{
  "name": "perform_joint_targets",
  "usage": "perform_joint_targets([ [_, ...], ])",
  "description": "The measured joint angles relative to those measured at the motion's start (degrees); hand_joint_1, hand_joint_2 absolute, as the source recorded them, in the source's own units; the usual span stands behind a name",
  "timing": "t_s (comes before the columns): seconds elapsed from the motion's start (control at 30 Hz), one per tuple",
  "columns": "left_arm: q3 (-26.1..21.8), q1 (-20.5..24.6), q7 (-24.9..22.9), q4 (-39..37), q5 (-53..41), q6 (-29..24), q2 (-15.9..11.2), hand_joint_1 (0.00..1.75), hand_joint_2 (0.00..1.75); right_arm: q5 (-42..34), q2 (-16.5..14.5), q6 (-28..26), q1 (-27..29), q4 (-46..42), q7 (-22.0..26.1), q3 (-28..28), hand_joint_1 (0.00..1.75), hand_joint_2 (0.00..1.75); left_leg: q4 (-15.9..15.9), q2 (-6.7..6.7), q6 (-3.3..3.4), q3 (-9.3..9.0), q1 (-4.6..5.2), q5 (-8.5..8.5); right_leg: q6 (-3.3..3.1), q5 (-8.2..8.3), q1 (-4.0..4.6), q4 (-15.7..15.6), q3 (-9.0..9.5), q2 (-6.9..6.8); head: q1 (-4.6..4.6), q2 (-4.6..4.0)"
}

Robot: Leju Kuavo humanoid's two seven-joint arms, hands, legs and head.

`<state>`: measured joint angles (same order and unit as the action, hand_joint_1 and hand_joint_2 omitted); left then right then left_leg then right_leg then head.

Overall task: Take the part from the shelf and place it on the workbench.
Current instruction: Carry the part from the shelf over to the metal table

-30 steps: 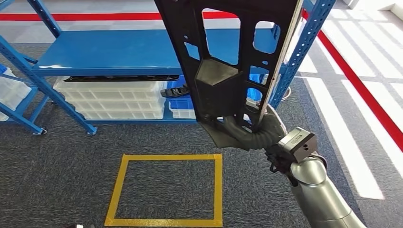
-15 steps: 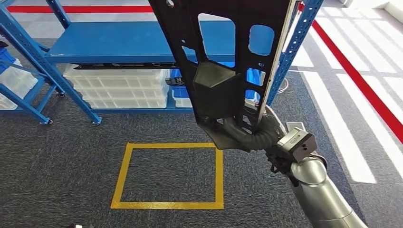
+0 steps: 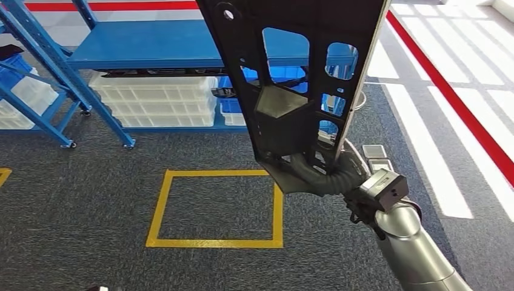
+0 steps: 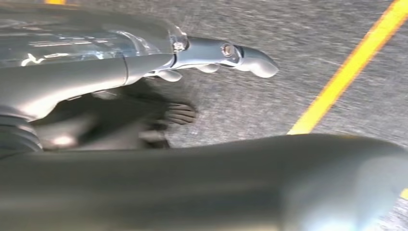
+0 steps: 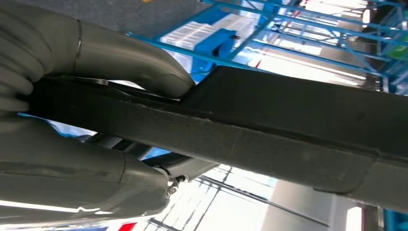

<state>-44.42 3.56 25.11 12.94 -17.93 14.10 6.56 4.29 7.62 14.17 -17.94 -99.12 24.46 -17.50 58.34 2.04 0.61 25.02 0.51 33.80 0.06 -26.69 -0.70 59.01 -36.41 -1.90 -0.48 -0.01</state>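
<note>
My right hand [image 3: 321, 173] is gripping the black part [image 3: 291, 73] by its lower end, holding it upright above the grey carpet [image 3: 73, 200], near the yellow square [image 3: 215, 208] and blue shelf [image 3: 145, 51]. My left hand [image 4: 144, 86] is not holding anything.

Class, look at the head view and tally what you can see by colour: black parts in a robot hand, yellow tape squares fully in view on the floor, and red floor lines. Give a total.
Black part held in the right hand: 1
Yellow tape square fully in view on the carpet: 1
Red floor lines, one behind the shelf, one at the right: 2
Total: 4
</note>
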Motion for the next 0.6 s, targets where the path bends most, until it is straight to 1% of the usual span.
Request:
perform_joint_targets([
  [0.03,0.02,0.25,0.03,0.0,-0.2,-0.11,0.01,0.0,0.0,0.05,0.34,0.15,0.07,0.04,0.33,0.24,1.75,1.75,-2.32,0.06,0.35,-1.29,0.26,0.53,0.36,0.58,-0.02,-0.07,-0.17,-0.41,0.01,0.0],
  [0.07,0.04,0.42,0.03,0.0,-0.42,-0.22,0.01,0.0,0.0,0.15,0.65,0.38,0.09,0.13,0.62,0.44,1.75,1.75,-3.29,-0.19,0.74,-1.4,0.36,0.45,0.76,1.17,-0.09,-0.19,-0.4,-0.85,0.02,0.0],
  [0.1,0.06,0.46,0.01,0.0,-0.58,-0.31,0.02,0.0,0.0,0.32,0.95,0.66,0.09,0.28,0.88,0.57,1.75,1.75,-3.43,-0.41,1.08,-0.89,0.34,-0.11,1.11,1.15,-0.18,-0.16,-0.67,-0.92,0.02,0.0],
  [0.13,0.07,0.4,-0.05,0.0,-0.69,-0.38,0.02,0.0,0.0,0.53,1.19,0.92,0.11,0.44,1.11,0.66,1.75,1.75,-3.53,-0.65,1.5,-0.25,0.27,-0.8,1.33,0.13,-0.22,0.35,-0.99,-0.61,0.05,0.0],
  [0.17,0.07,0.34,-0.11,0.0,-0.76,-0.47,0.02,0.0,0.0,0.72,1.47,1.17,0.12,0.65,1.29,0.73,1.75,1.75,-3.59,-0.87,1.92,0.59,0.17,-1.63,1.43,-1.99,-0.23,1.82,-1.5,-0.03,0.07,0.0],
  [0.2,0.06,0.31,-0.18,0.0,-0.78,-0.54,0.03,0.0,0.0,0.9,1.76,1.35,0.13,0.87,1.43,0.79,1.75,1.75,-3.52,-1.17,2.21,1.59,0.13,-2.37,1.42,-4.93,-0.25,4.46,-2.19,0.66,0.09,0.0],
  [0.23,0.05,0.29,-0.28,0.0,-0.78,-0.64,0.03,0.0,0.0,1.04,1.99,1.48,0.17,1.05,1.48,0.83,1.75,1.75,-3.39,-1.57,2.43,2.7,0.2,-3.1,1.38,-7.71,-0.23,8.01,-3.01,1.12,0.11,0.0],
  [0.27,0.05,0.26,-0.43,0.0,-0.77,-0.79,0.03,0.0,0.0,1.17,2.18,1.59,0.22,1.24,1.5,0.84,1.75,1.75,-3.24,-1.96,2.51,3.85,0.26,-3.82,1.41,-9.45,-0.22,11.88,-3.76,1.37,0.1,0.0],
  [0.3,0.05,0.19,-0.6,0.0,-0.76,-1.0,0.04,0.0,0.0,1.36,2.28,1.68,0.28,1.38,1.52,0.82,1.75,1.75,-3.05,-2.38,2.47,4.97,0.3,-4.5,1.54,-9.68,-0.21,15.02,-4.16,1.49,0.1,-0.01],
  [0.33,0.04,0.1,-0.78,0.0,-0.72,-1.27,0.03,0.0,0.0,1.55,2.31,1.75,0.32,1.46,1.53,0.77,1.75,1.75,-2.79,-2.77,2.37,6.05,0.3,-5.14,1.72,-8.63,-0.21,16.67,-3.87,1.58,0.11,-0.01],
  [0.37,0.02,0.02,-0.92,0.0,-0.6,-1.51,0.03,0.0,0.0,1.74,2.3,1.81,0.32,1.51,1.54,0.69,1.75,1.75,-2.45,-3.2,2.23,7.07,0.26,-5.7,1.85,-6.87,-0.23,16.26,-2.61,1.71,0.11,-0.01],
  [0.4,-0.06,-0.03,-1.02,0.0,-0.44,-1.68,0.02,0.0,0.0,1.91,2.27,1.88,0.23,1.52,1.51,0.57,1.75,1.75,-1.98,-3.68,2.03,8.02,0.19,-6.13,1.89,-5.34,-0.27,13.62,-0.28,2.23,0.11,-0.01],
  [0.43,-0.16,-0.02,-1.08,0.0,-0.27,-1.78,0.02,0.0,0.0,2.04,2.21,1.92,0.08,1.52,1.47,0.43,1.75,1.75,-1.38,-4.17,1.8,8.92,0.19,-6.43,1.8,-4.68,-0.31,9.55,2.86,3.22,0.11,-0.01],
  [0.47,-0.3,0.03,-1.14,0.0,-0.1,-1.83,0.0,0.0,0.0,2.14,2.1,1.96,-0.13,1.52,1.41,0.27,1.75,1.75,-0.72,-4.71,1.56,9.72,0.23,-6.68,1.59,-5.0,-0.37,5.27,5.8,4.24,0.07,-0.01],
  [0.5,-0.43,0.09,-1.22,0.0,0.04,-1.9,-0.03,0.0,0.0,2.24,1.96,1.99,-0.36,1.53,1.34,0.09,1.75,1.75,-0.08,-5.25,1.29,10.43,0.29,-6.93,1.38,-5.83,-0.38,1.87,7.98,5.07,0.04,-0.01],
  [0.53,-0.55,0.13,-1.35,0.0,0.16,-1.99,-0.08,0.0,0.0,2.32,1.78,2.01,-0.62,1.55,1.29,-0.15,1.75,1.75,0.41,-5.8,1.02,11.12,0.36,-7.25,1.12,-6.77,-0.36,-0.1,9.06,5.38,0.01,0.0],
  [0.57,-0.65,0.07,-1.54,0.0,0.28,-2.11,-0.19,0.0,0.0,2.38,1.56,2.02,-0.82,1.57,1.26,-0.41,1.75,1.75,0.72,-6.41,0.77,11.72,0.37,-7.66,0.78,-7.32,-0.42,-0.8,9.08,5.0,-0.02,0.0],
  [0.6,-0.76,-0.09,-1.72,0.0,0.37,-2.26,-0.34,0.0,0.0,2.44,1.34,2.04,-1.01,1.63,1.25,-0.69,1.75,1.75,0.93,-6.75,0.5,12.24,0.35,-7.86,0.38,-7.38,-0.49,-0.95,8.82,4.33,-0.02,0.0],
])
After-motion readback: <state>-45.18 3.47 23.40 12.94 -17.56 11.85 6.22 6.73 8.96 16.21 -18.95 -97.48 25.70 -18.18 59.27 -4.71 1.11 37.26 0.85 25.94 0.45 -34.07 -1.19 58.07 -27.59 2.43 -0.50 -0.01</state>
